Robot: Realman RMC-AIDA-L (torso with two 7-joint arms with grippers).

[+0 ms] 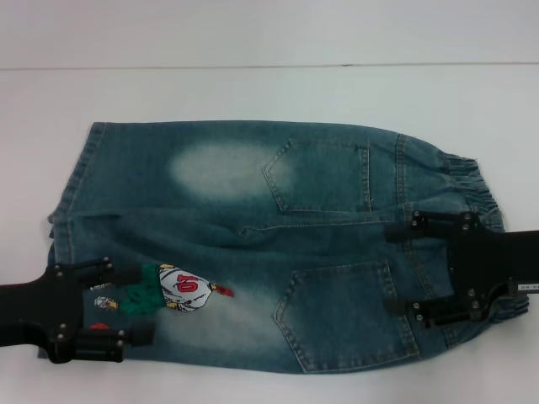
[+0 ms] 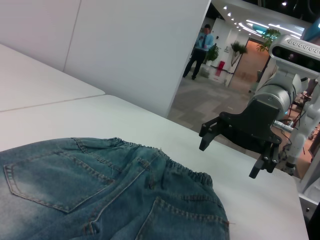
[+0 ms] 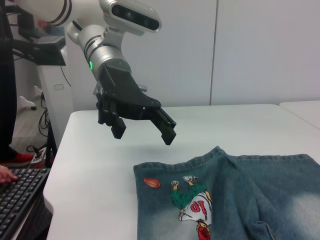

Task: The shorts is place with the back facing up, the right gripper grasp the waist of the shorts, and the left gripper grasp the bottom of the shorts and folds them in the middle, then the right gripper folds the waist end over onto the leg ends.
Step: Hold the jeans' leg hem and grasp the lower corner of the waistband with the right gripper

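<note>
— On the white desk (image 1: 253, 93)?
— Faded blue denim shorts (image 1: 253, 244), flat; puckered elastic waist (image 1: 472, 181) right. Jersey print reads "10".
— Hands?
— Black metal left hand (image 1: 126, 307) and right hand (image 1: 404, 269), fingers apart, above the denim.

A black two-fingered metal left gripper (image 3: 142, 127) is being carried on a silver cylindrical cuff (image 3: 102, 47) lit green; a black blocky right gripper (image 2: 235, 152) is being shown with silver screws (image 1: 416, 215) and a small white label (image 1: 530, 287).

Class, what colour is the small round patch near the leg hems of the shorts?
Orange: the basketball patch on the faded blue shorts, clearest in the right wrist view.
</note>
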